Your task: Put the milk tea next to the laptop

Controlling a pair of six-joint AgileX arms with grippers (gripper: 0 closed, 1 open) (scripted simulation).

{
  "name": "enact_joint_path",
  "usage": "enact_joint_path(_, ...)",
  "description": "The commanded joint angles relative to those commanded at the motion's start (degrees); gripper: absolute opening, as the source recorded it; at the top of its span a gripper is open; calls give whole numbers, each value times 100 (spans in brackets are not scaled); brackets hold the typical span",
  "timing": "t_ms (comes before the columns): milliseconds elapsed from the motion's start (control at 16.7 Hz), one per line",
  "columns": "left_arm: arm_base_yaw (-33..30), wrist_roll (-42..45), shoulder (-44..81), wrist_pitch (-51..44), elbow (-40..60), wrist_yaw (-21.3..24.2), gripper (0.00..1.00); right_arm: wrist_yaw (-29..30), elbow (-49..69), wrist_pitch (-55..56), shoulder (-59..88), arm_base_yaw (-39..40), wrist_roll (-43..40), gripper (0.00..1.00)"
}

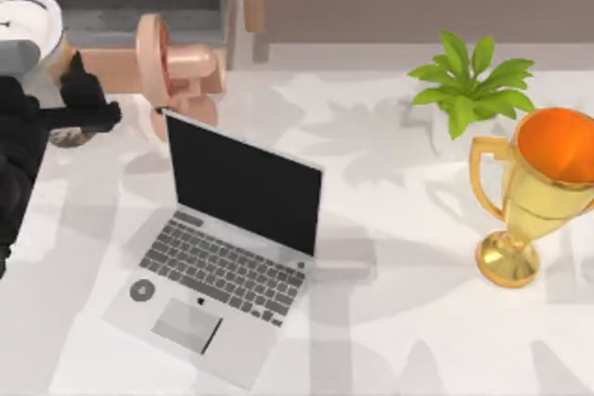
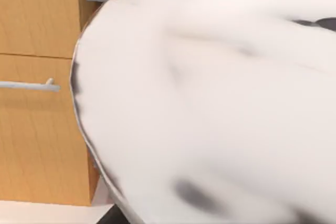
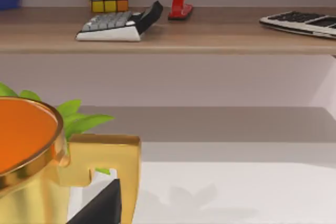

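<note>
The milk tea (image 1: 28, 23) is at the table's far left corner, its white round lid toward the camera and its dark base lower down. My left gripper (image 1: 88, 104) is shut on the cup's side, left of and behind the laptop. The lid (image 2: 210, 103) shows very close in the left wrist view. The silver laptop (image 1: 223, 261) stands open in the middle-left of the table, its black screen upright and a round grey sticker beside its trackpad.
A pink ear-shaped figure (image 1: 176, 67) stands just behind the laptop. A gold trophy cup (image 1: 538, 201) (image 3: 37, 166) and a green plant (image 1: 469, 85) are at the right. A shelf (image 3: 168, 35) behind holds a calculator, a colour cube and a keyboard.
</note>
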Motion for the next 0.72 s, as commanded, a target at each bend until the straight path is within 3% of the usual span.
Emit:
enact_joint_path(300,-1365,-730,-403,-959,1140,-1412,0,0,0,0,0,0,0,100)
enact_joint_path(720,-4074,-2101,-49,-2740,2660,-3478,0,0,0,0,0,0,0,100)
